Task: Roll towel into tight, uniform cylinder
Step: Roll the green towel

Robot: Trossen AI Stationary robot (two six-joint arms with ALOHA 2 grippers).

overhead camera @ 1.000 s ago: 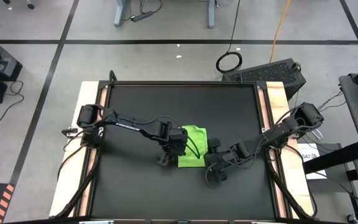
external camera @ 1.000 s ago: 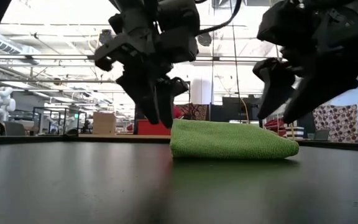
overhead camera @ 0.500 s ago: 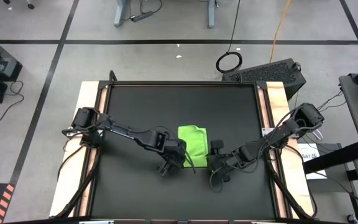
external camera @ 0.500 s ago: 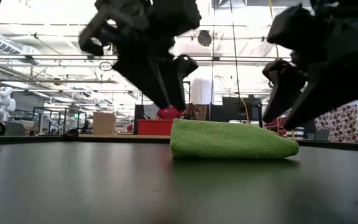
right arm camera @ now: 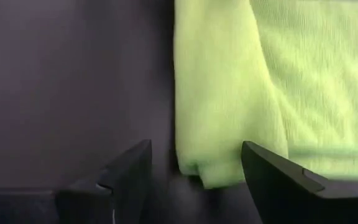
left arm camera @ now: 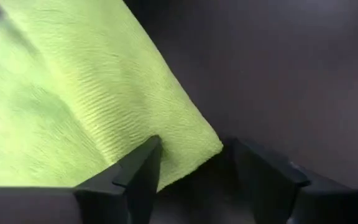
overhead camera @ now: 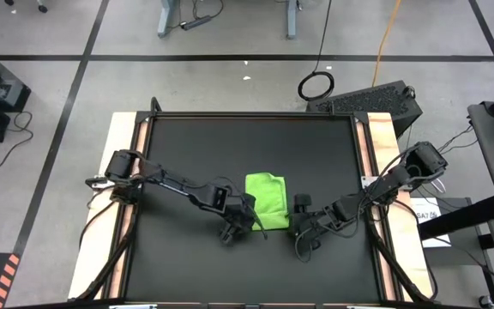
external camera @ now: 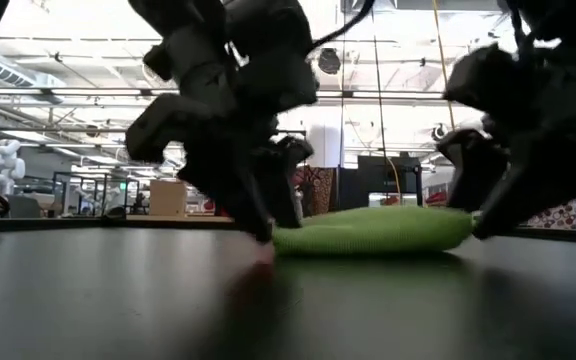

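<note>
Nearest the bench's front edge, the two hands sit low on the black bench (overhead camera: 187, 146), one at each near corner of the towel (overhead camera: 266, 202).

The left hand (overhead camera: 237, 230) is down at the towel's near left corner. In the left wrist view its two dark fingers (left arm camera: 126, 180) stand apart with the towel's corner (left arm camera: 185, 149) lying between them; one finger touches the cloth's edge, the other is clear of it over bare bench. The hand is released, not clamped on the fabric. In the low view the left hand (external camera: 258, 215) reaches down to the bench surface right at the towel's end.

The right hand (overhead camera: 303, 233) is at the towel's near right corner. Its fingers (right arm camera: 123, 174) are also spread, straddling a folded corner of the towel (right arm camera: 213, 168), with the fabric lying loose between them, so this hand too is released. In the low view the right hand (external camera: 483, 195) comes down beside the towel's other end.

The towel (external camera: 373, 230) lies flat as a folded, low, slightly domed pad a little front of the bench's middle, its far edge free of both hands.

Beyond the bench, the low view shows a large hall with ceiling lights, and the high view shows a grey floor with a coiled cable (overhead camera: 316, 85).
</note>
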